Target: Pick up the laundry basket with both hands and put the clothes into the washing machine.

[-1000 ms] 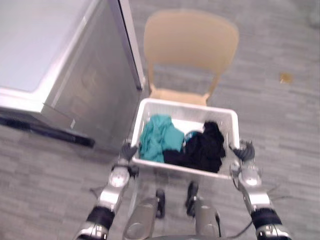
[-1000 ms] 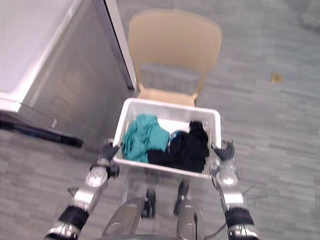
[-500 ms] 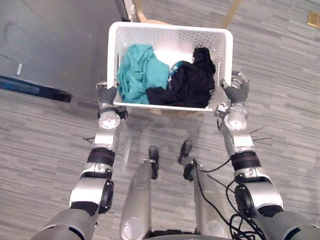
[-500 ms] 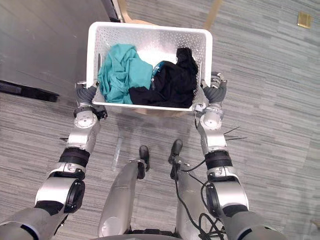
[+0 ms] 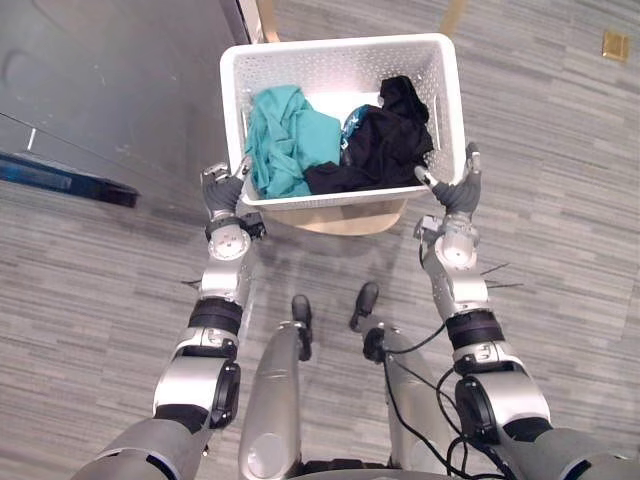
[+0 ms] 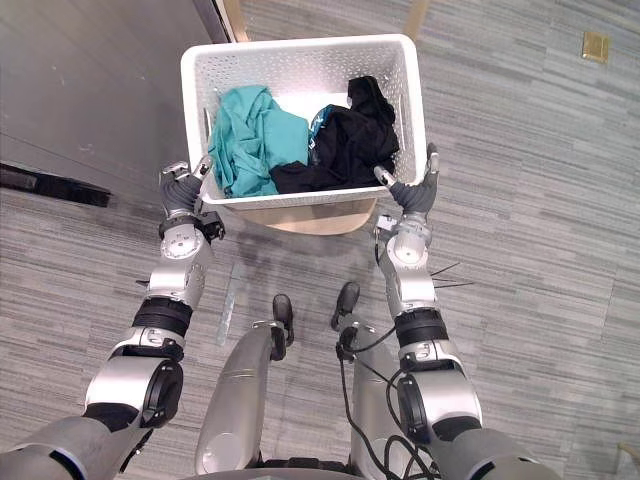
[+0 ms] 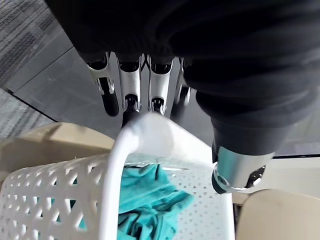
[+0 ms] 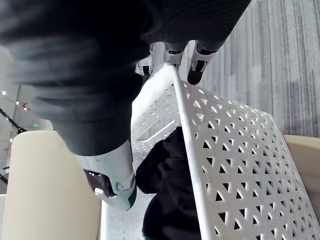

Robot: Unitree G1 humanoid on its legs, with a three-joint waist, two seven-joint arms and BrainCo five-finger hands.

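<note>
**Basket released at both near corners on the chair**

The white perforated plastic laundry basket (image 5: 340,65) is set down in front of the robot, between its two arms. It sits over the seat of a tan moulded chair (image 5: 335,217), which shows just under the basket's near wall. The basket rests on the seat.

The left hand (image 5: 222,192) is open around the basket's near left corner. In the left wrist view its silver fingers (image 7: 131,85) lie against the outside of the rim, and its thumb (image 7: 240,170) reaches inside, but the rim is not pinched between them. The right hand (image 5: 455,190) is open around the near right corner the same way. There the dark-tipped fingers (image 8: 200,57) are outside the lattice wall and the thumb (image 8: 112,175) is inside, next to the dark cloth.

Two garments lie in the basket. A crumpled teal cotton garment (image 5: 285,140) fills the left half. A bunched black garment (image 5: 385,145) fills the right half and rises toward the far right corner. The two touch in the middle, with a bit of blue fabric showing where they meet.

The flat grey metal side of the washing machine (image 5: 110,80) stands to the robot's left, just beside the basket's far left corner. A dark blue-black strip (image 5: 65,175) runs along its base. Grey striped carpet floor (image 5: 560,200) lies all around, and a small brass floor plate (image 5: 615,43) is set in it well off to the right
</note>
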